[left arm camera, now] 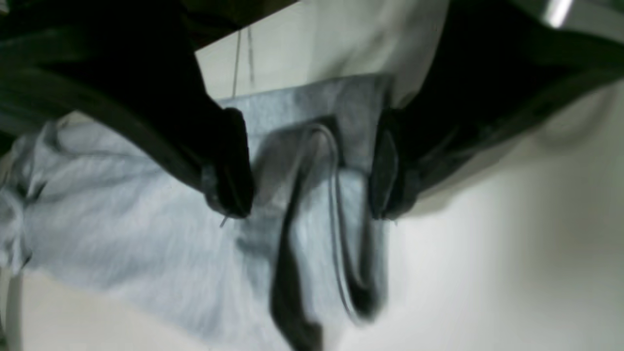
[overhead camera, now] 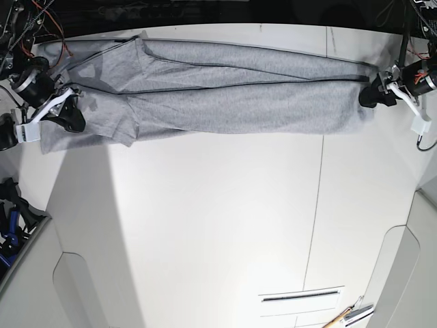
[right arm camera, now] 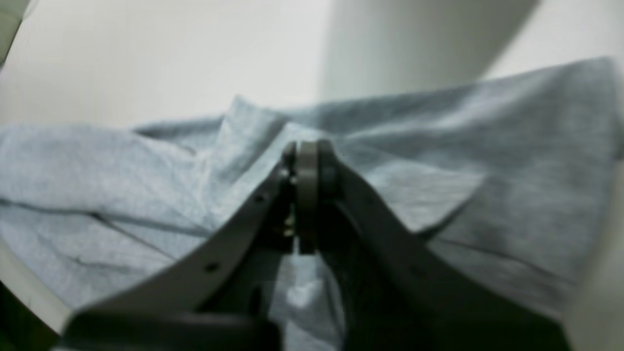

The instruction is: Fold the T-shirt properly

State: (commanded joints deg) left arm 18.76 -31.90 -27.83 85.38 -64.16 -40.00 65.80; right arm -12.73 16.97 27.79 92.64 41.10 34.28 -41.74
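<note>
The heather-grey T-shirt (overhead camera: 225, 89) lies stretched in a long band across the far part of the white table (overhead camera: 218, 225), plain side up. My left gripper (left arm camera: 312, 195) is at the band's right end in the base view (overhead camera: 377, 92). Its fingers (left arm camera: 231, 165) stand wide apart on either side of a bunched fold of the shirt (left arm camera: 122, 219). My right gripper (right arm camera: 304, 195) is at the band's left end (overhead camera: 65, 113), by a sleeve. Its fingertips are pressed together, and folds of the shirt (right arm camera: 122, 170) run up to them.
The table's far edge runs just behind the shirt. Cables and arm parts (overhead camera: 20, 41) crowd the far left corner. A blue object (overhead camera: 8, 225) sits off the table's left side. A wooden-handled tool (overhead camera: 348, 316) lies at the front edge near a slot (overhead camera: 298, 296).
</note>
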